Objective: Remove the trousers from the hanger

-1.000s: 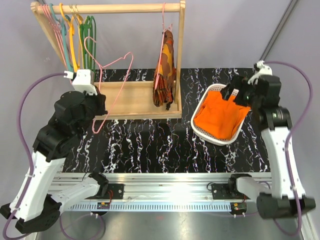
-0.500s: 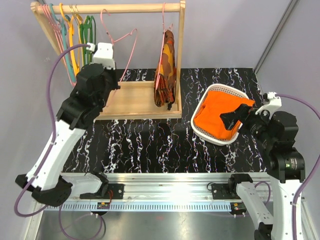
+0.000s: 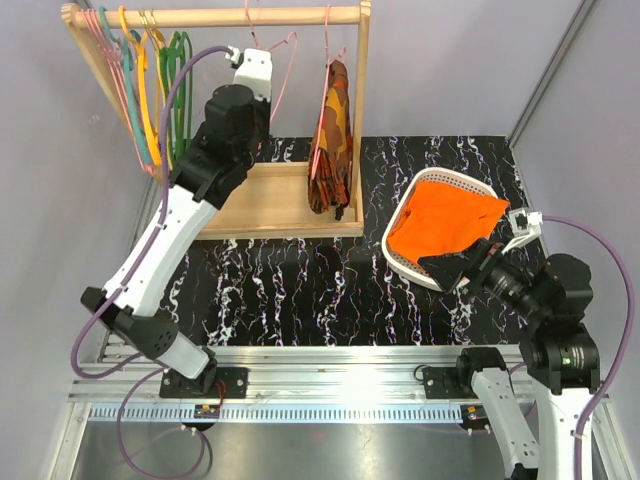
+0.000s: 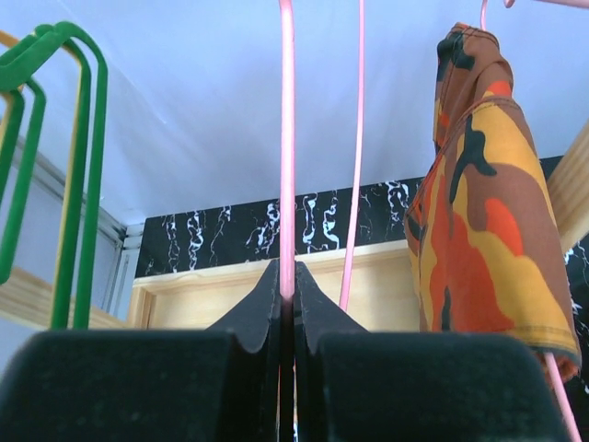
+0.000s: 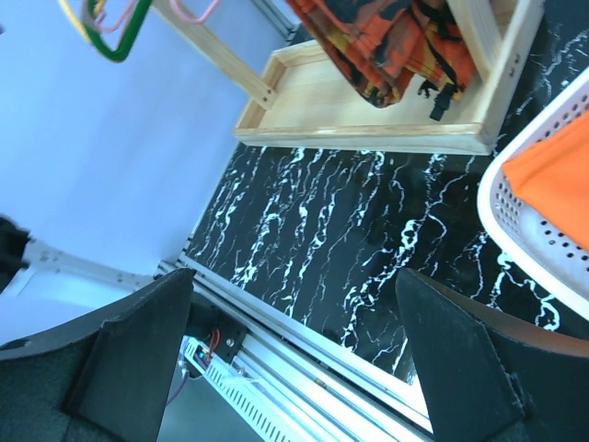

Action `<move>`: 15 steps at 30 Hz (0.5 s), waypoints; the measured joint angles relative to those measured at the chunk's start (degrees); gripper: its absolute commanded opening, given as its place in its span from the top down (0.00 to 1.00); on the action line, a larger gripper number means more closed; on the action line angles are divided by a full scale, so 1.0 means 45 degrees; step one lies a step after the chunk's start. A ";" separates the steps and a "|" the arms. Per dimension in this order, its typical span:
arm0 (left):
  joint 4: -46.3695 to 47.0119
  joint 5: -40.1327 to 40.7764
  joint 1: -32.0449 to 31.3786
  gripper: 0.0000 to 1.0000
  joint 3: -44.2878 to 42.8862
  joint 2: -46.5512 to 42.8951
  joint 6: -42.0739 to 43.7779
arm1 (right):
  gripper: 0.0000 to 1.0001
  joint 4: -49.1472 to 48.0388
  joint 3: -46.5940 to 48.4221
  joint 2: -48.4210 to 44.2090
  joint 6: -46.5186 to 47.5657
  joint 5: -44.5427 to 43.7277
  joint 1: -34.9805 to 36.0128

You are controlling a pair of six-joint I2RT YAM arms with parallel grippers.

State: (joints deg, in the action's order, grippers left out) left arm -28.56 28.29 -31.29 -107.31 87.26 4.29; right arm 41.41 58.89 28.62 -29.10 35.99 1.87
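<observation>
The left gripper point(image 4: 287, 281), jaws clamped on the bare pink hanger point(image 4: 286, 110), holds it up at the wooden rail point(image 3: 230, 16), apparently to hang it there. The orange trousers point(image 3: 450, 225) lie in the white basket point(image 3: 400, 258) on the desk point(image 3: 300, 290); the right gripper point(image 5: 294, 285) gapes wide beside it. No writing is legible.

A robotics lab: aluminium rail point(image 3: 330, 360), black marbled table point(image 3: 300, 290), bare grey walls point(image 3: 450, 70).

Trousers point(image 3: 445, 228) in basket point(image 3: 460, 178) on table's point(image 3: 300, 290) right, hanger point(image 4: 287, 138) at rack point(image 3: 290, 17) rear left, garment point(image 3: 330, 140) hanging just right
</observation>
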 measured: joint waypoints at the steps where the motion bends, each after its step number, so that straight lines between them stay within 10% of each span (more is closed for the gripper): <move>1: -0.0029 0.0015 0.0019 1.00 -0.0248 0.0238 -0.0005 | 0.01 -0.0010 0.0000 -0.0194 -0.0039 0.0141 0.0000; 10: -0.0301 -0.0141 0.0053 0.84 -0.0860 0.1268 -0.0534 | 0.00 0.0763 0.0039 -0.0646 0.0549 0.0189 0.0000; 15: -0.0340 -0.0335 0.0053 0.35 -0.0272 0.0855 -0.1001 | 0.01 0.1651 0.0296 -0.0646 0.1413 -0.0709 0.0000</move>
State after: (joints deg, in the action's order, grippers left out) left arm -30.09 26.79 -31.05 -108.53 91.11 -0.21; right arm 48.84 60.23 25.71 -22.74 32.80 1.87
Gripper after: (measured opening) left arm 0.488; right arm 0.993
